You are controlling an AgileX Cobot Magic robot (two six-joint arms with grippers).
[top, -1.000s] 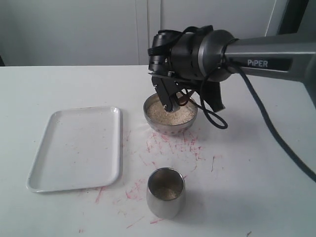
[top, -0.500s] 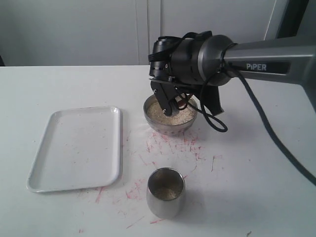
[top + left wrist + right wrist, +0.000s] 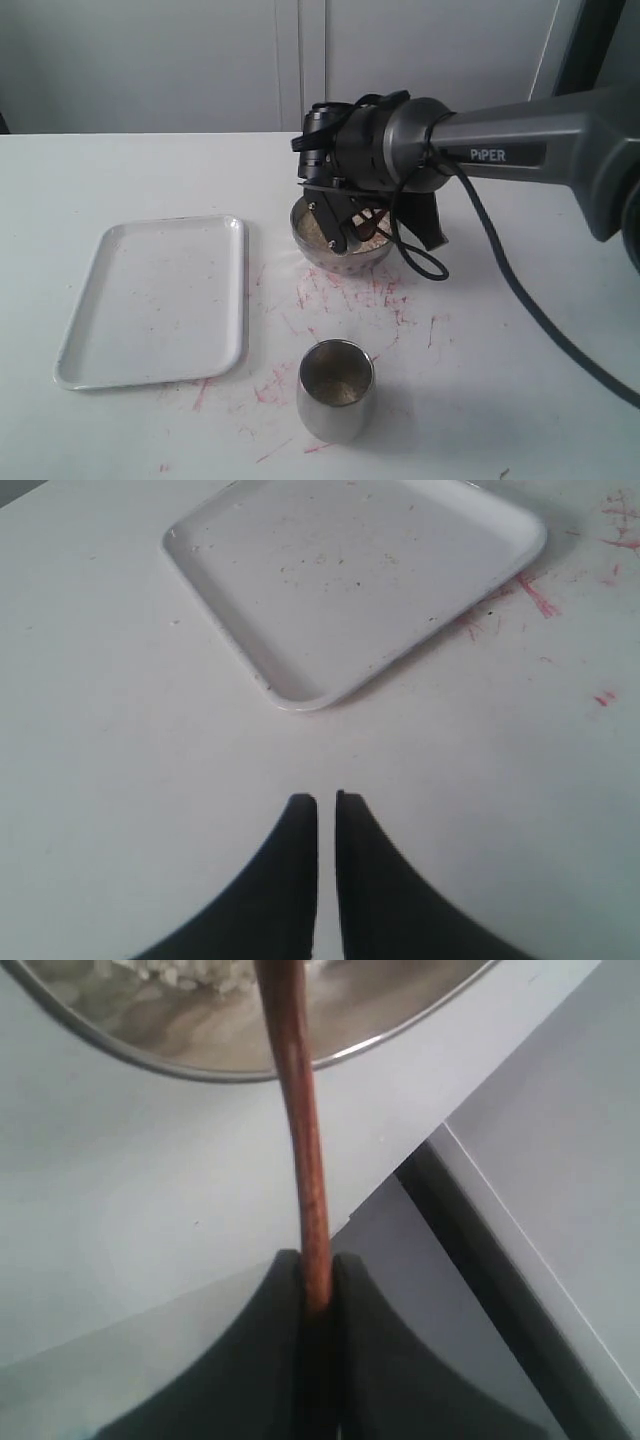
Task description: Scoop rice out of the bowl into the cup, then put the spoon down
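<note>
Jaws of the right gripper [image 3: 316, 1265] pinch the one spoon [image 3: 298, 1110]; since a second ago it has dipped lower into the one bowl [image 3: 345, 262] of rice [image 3: 311, 232], upper centre. One cup [image 3: 335, 400] stands lower centre, one tray [image 3: 150, 300] left. Left gripper [image 3: 326, 802] jaws are open, empty.

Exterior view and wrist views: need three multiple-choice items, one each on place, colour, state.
1. In the exterior view, the tray lies on which side of the bowl?
A. left
B. right
C. behind

2. The handle of the spoon is:
A. white
B. reddish-brown
C. green

3. The right tool is:
A. open
B. shut on nothing
C. shut on the spoon

Answers:
1 A: the tray sits left of the bowl on the table.
2 B: the right wrist view shows a reddish-brown wooden handle.
3 C: the handle is pinched in the tool.
</note>
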